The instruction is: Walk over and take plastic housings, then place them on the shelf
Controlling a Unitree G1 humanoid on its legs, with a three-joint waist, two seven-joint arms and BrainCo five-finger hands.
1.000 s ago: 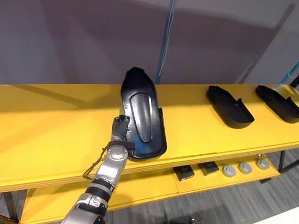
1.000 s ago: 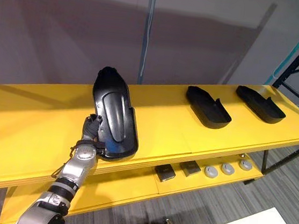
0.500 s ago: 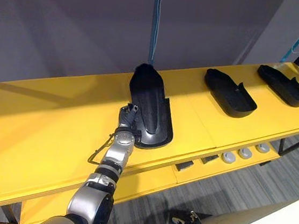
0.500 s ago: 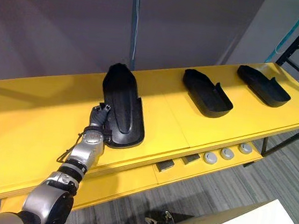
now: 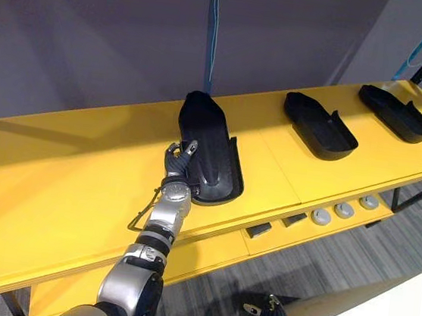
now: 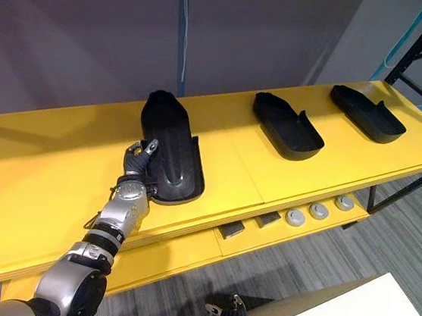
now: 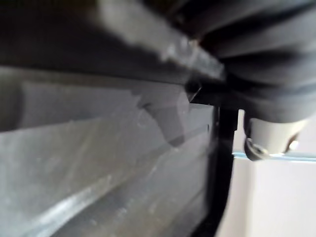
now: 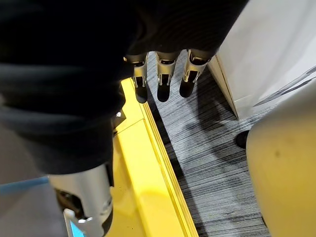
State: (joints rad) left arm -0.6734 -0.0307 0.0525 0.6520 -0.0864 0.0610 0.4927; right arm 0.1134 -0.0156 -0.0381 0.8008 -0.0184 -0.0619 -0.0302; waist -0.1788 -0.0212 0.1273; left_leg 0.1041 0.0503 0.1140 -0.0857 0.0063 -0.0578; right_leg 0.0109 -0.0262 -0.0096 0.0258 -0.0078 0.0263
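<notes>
A long black plastic housing (image 5: 210,149) is laid flat on the yellow shelf (image 5: 64,179). Its left rim is met by the left hand (image 5: 177,166), whose grip cannot be told. The right hand (image 8: 163,74) is hung with fingers loosely straight.

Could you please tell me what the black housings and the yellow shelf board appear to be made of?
The housing by the left hand and the two housings further right look like moulded black plastic, matte with a faint sheen: thin walls, rounded ribs. The shelf board seems a painted or laminated wood panel, smooth satin yellow; its front edge shows layered lines, perhaps plywood.
</notes>
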